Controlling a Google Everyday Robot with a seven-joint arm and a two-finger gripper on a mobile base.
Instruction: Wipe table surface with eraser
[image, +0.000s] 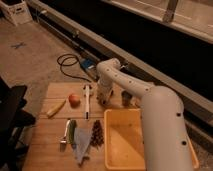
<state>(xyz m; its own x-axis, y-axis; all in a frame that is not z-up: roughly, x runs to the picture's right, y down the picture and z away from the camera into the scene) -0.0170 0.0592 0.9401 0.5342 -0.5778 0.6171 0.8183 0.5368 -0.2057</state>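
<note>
Pincer (103, 101) low over table surface (47, 135), unlabelled.

The hand (103, 101) hangs over the table surface (50, 137), right of the white-handled tool (87, 100).

No text, label, brand, number or sign can be read anywhere in the view. The light-brown wooden plank desk (50, 145) bears no markings, nor does the yellow plastic tub (125, 145) on its right side. The white box (15, 11) on the floor at the far left shows dark patches, but no letters can be made out on them. The white robot arm carries no readable logo; its claw (103, 100) hangs low over the far part of the desk, just right of the long white-handled tool (86, 100).
</note>
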